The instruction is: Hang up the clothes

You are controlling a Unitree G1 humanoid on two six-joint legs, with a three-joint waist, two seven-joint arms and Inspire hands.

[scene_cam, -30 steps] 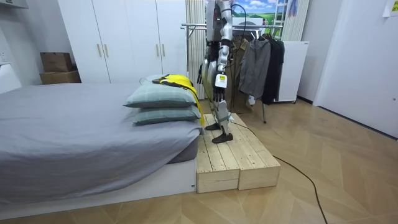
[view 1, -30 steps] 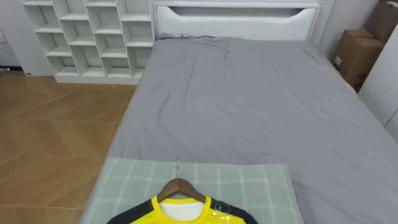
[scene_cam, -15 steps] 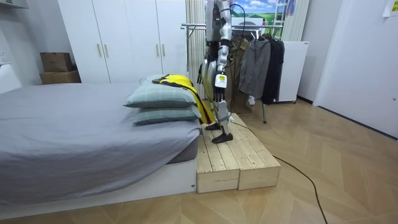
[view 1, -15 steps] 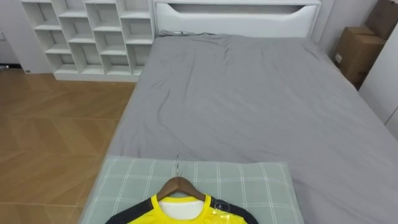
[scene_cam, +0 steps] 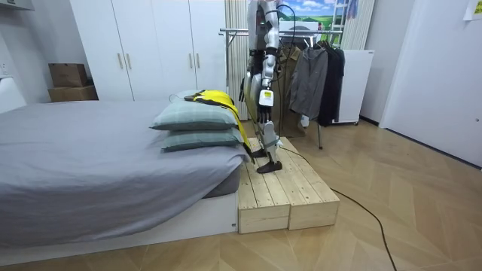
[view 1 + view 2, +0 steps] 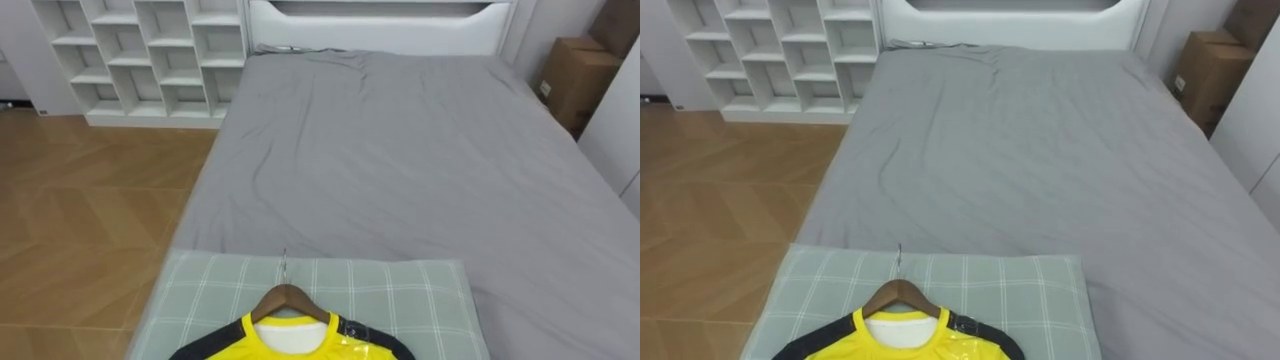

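A yellow shirt (image 6: 295,343) with black shoulders lies on a wooden hanger (image 6: 288,298), the metal hook (image 6: 285,265) pointing up the bed. It rests on a green checked pillow (image 6: 400,295) at the near end of the grey bed (image 6: 400,150). In the room view the shirt (image 5: 215,98) tops two stacked pillows (image 5: 196,129) and its hem hangs over their end. I stand on a wooden platform (image 5: 290,184) at that end, facing the bed. My left hand (image 5: 264,98) hangs at my side, apart from the shirt.
Behind me stands a clothes rack (image 5: 301,34) with dark garments (image 5: 316,79) on it. White cube shelves (image 6: 140,50) line the wall left of the bed, and cardboard boxes (image 6: 570,75) sit to its right. White wardrobes (image 5: 151,49) fill the far wall.
The eye view has shifted a little, so the headboard sits higher. In the room view the shirt's hem still hangs over the pillows' end.
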